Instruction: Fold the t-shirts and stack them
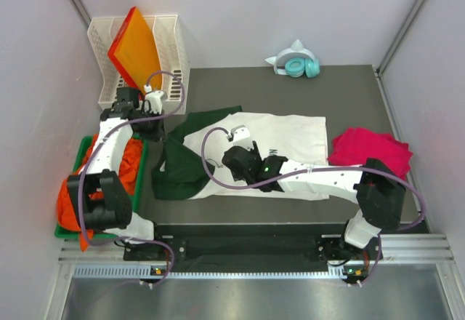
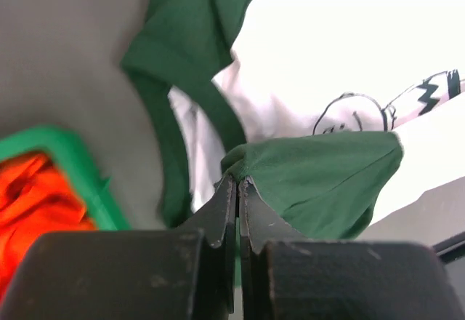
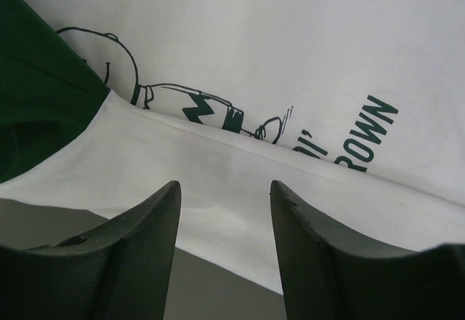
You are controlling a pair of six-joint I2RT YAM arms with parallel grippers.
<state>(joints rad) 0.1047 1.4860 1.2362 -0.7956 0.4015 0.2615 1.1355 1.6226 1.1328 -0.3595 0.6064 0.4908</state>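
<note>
A white t-shirt with dark green sleeves and a cartoon print lies spread on the grey table. In the left wrist view my left gripper is shut on a raised fold of the green sleeve, with the white shirt body beyond it. From above, the left gripper sits at the shirt's left sleeve. My right gripper hovers over the shirt's lower middle. Its jaws stand open above the white cloth's near hem, holding nothing.
A folded red shirt lies at the right. Orange cloth fills a green bin at the left. A white rack with an orange panel stands back left. Teal headphones rest at the back.
</note>
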